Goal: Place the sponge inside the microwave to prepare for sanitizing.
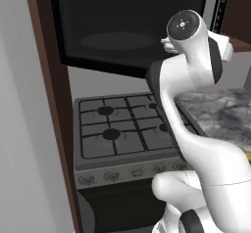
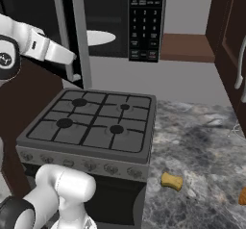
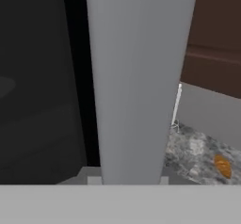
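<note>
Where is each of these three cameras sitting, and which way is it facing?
Left base view: behind the arm's left, facing the stove and microwave; white arm at right.
Right base view: behind its right, over stove, counter and sponge; arm at left.
Hand view: on the hand, close against the silver door frame.
The base views share stove and microwave.

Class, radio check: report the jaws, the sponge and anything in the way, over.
Jaws shut, empty, up at the microwave door. Sponge lies on the counter right of the stove. Microwave open, turntable plate bare.
</note>
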